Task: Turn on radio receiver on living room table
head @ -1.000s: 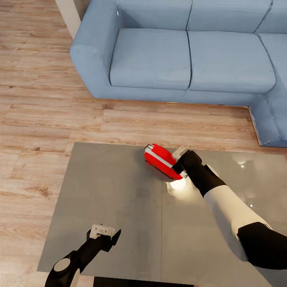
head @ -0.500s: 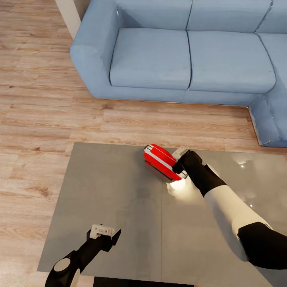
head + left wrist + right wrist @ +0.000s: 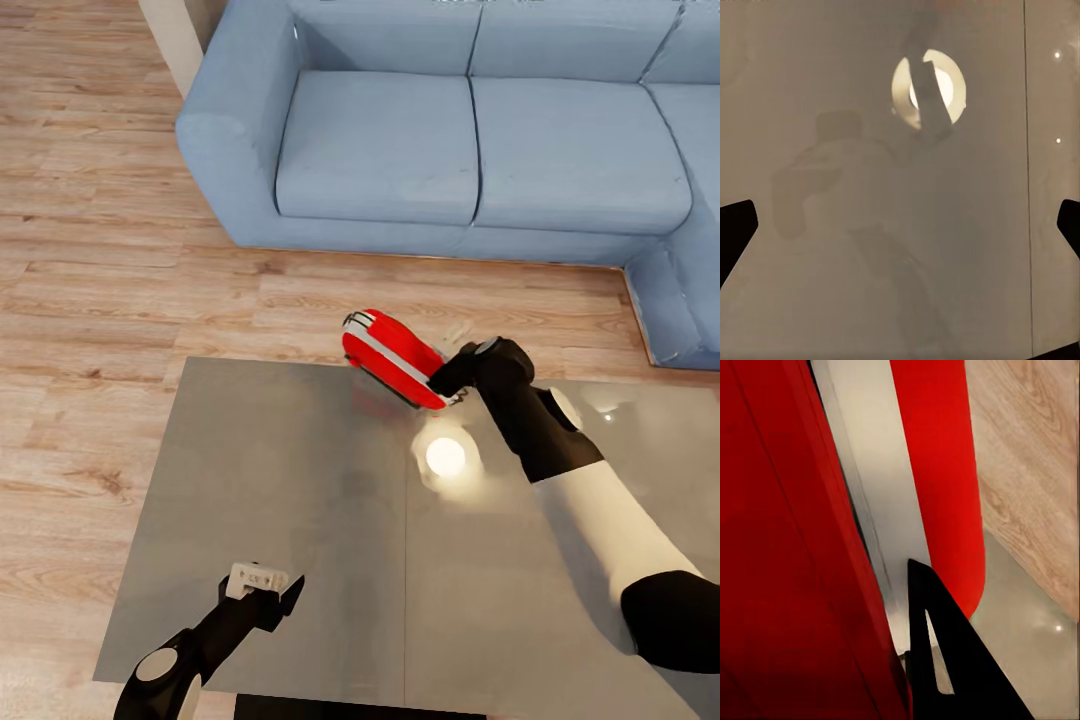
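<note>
The red radio receiver (image 3: 385, 355) with its white side trim is tilted and held up over the far edge of the grey table (image 3: 270, 470). My right gripper (image 3: 450, 375) is shut on the radio's right end. In the right wrist view the radio's red body (image 3: 780, 547) is very close, with one dark finger (image 3: 941, 660) pressed against its white trim. My left gripper (image 3: 262, 585) hovers low over the table's near left part, open, with nothing between its fingertips (image 3: 735, 232); the glossy table top (image 3: 832, 300) lies beneath it.
A blue L-shaped sofa (image 3: 450, 130) stands beyond the table across a strip of pale wood floor (image 3: 120, 290). A bright lamp reflection (image 3: 445, 457) shines on the table top below the radio, and it also shows as a lamp reflection (image 3: 937, 82) in the left wrist view.
My right gripper has lifted the radio off the table and carried it up and toward the far edge, tilting it. The left arm has stayed put.
</note>
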Robot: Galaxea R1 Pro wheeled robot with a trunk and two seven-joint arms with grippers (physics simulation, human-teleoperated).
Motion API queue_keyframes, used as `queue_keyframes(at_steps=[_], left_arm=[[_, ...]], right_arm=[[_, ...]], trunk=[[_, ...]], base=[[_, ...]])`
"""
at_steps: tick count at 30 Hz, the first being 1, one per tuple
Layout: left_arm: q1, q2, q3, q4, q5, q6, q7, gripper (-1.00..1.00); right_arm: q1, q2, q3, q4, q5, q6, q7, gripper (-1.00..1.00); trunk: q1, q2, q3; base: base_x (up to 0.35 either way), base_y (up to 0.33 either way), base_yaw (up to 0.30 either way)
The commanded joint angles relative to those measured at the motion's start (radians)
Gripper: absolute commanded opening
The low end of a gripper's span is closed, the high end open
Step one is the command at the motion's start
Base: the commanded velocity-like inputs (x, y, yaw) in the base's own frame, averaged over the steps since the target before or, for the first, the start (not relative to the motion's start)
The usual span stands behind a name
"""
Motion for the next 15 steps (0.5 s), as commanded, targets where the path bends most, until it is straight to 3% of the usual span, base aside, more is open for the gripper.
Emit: queue_keyframes(at_steps=[1,15], left_arm=[[0.0,0.0,0.0,0.0,0.0,0.0,0.0,1.0],[0.0,0.0,0.0,0.0,0.0,-0.001,0.0,1.0]], right_arm=[[0.001,-0.005,0.0,-0.01,-0.002,0.011,0.012,-1.0],[0.001,-0.017,0.008,-0.071,-0.002,0.034,0.042,-1.0]], trunk=[[0.0,0.0,0.0],[0.0,0.0,0.0]], base=[[0.0,0.0,0.0],[0.0,0.0,0.0]])
